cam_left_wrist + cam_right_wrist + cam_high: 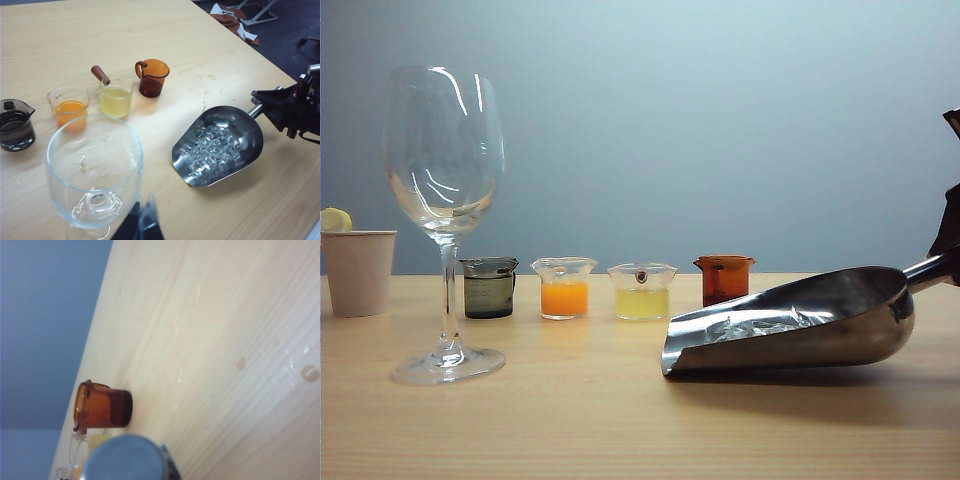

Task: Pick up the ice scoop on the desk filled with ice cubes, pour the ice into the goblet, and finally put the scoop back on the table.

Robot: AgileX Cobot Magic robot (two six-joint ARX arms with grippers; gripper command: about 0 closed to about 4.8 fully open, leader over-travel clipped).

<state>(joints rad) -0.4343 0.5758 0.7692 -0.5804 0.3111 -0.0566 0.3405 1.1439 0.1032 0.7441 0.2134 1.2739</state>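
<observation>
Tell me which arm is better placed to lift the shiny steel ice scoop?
The right. Its claw is at the shiny steel ice scoop's rod handle, while the left claw hovers near the clear stemmed goblet.

exterior: low, level, near desk (620, 420) | left wrist: above — both share scoop (220, 147)

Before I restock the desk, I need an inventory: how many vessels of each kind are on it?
Goblet: 1
Small beakers: 4
Paper cup: 1
Ice scoop: 1
Total: 7
</observation>
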